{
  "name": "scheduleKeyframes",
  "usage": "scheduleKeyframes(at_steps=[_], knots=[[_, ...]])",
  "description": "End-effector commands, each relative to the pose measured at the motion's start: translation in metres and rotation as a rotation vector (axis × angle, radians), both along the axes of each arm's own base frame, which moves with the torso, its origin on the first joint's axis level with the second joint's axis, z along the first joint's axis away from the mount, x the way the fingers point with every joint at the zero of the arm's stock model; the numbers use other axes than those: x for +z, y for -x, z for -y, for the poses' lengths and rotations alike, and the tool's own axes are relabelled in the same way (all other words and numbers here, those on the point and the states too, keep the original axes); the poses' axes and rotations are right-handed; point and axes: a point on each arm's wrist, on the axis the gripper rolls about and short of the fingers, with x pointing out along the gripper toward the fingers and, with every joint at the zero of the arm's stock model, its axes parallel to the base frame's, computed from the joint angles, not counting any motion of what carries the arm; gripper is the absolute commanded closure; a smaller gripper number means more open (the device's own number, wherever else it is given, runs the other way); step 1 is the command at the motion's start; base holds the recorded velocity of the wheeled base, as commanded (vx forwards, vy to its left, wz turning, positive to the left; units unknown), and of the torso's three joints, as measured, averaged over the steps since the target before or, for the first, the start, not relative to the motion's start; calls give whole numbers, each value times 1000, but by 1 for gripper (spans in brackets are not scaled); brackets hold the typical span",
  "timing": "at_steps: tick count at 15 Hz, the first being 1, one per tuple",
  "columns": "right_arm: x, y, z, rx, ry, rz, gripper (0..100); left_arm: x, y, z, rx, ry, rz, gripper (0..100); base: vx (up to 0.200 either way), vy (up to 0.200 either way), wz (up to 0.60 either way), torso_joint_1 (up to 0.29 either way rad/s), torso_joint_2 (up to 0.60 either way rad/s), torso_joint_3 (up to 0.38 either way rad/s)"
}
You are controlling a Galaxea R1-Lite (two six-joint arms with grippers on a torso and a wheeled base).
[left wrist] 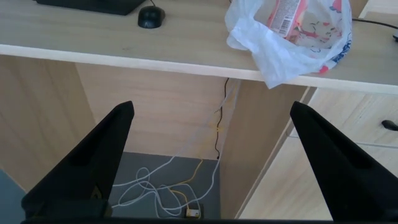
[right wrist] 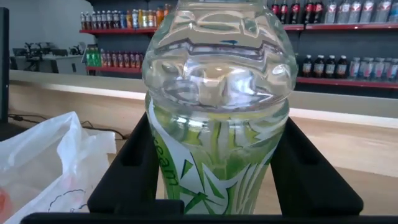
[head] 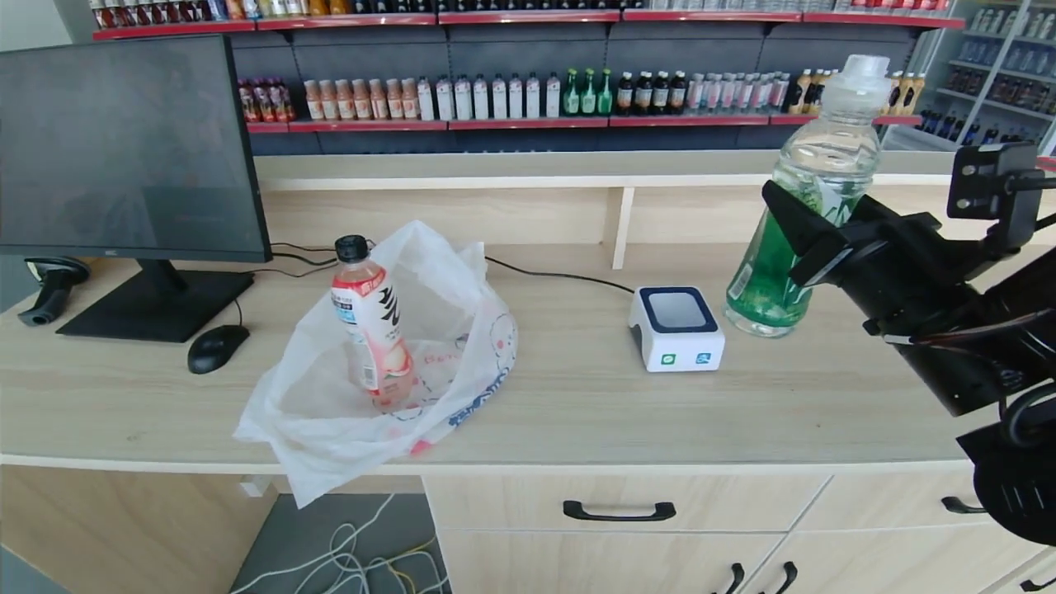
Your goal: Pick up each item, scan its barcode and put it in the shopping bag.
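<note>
Right gripper: my right gripper point(head: 813, 235) is clamped on the green bottle point(head: 825, 157), one finger on each side of its labelled waist; the right wrist view shows the same hold point(right wrist: 217, 171)
Green bottle, place: over the right end of the countertop point(head: 577, 396), base just right of the scanner box point(head: 676, 330); I cannot tell whether the base touches the wood
Green bottle, axis: near upright, white cap on top, neck leaning slightly to my right
Green bottle, label: green and white wrap with leaf-like shapes and lettering I see only in part; clear plastic above it
Left gripper: my left gripper point(left wrist: 211, 109) has its fingers wide apart with nothing between them, low in front of the counter, about level with its front edge
Pink bottle: the pink bottle point(head: 373, 330) stands nearly upright inside the shopping bag point(head: 330, 421), black cap up; white, red and pink label with large black characters, and a strip of barcode lines in the left wrist view point(left wrist: 285, 15)
Shopping bag: thin white plastic, mouth open upward, pink and blue print; left of middle near the front edge, one corner hanging over it
Scanner box: white, dark-framed window facing up, one green and one blue square mark on its front; a black cable point(head: 561, 276) runs from it toward the back
Counts: two bottles, one bag, one scanner box
Rest: dark monitor point(head: 124, 140) at the left rear, mouse point(head: 217, 346) by its foot, handheld scanner point(head: 49, 289) at the left edge, shelves point(head: 528, 91) of bottles behind
</note>
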Motion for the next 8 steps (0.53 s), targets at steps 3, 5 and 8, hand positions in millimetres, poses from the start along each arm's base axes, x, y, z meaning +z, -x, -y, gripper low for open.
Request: scheduleKeyframes(at_steps=[3, 5, 8], knots=[[2, -3, 0, -2, 0, 15, 100, 0, 0, 0, -1, 1, 2, 0, 0, 0, 0, 0, 0, 0], [-1, -14, -2, 22, 47, 26, 100, 0, 0, 0, 1, 1, 2, 0, 0, 0, 0, 0, 0, 0], [-9, -32, -5, 63, 141, 47, 100, 0, 0, 0, 1, 1, 2, 0, 0, 0, 0, 0, 0, 0]])
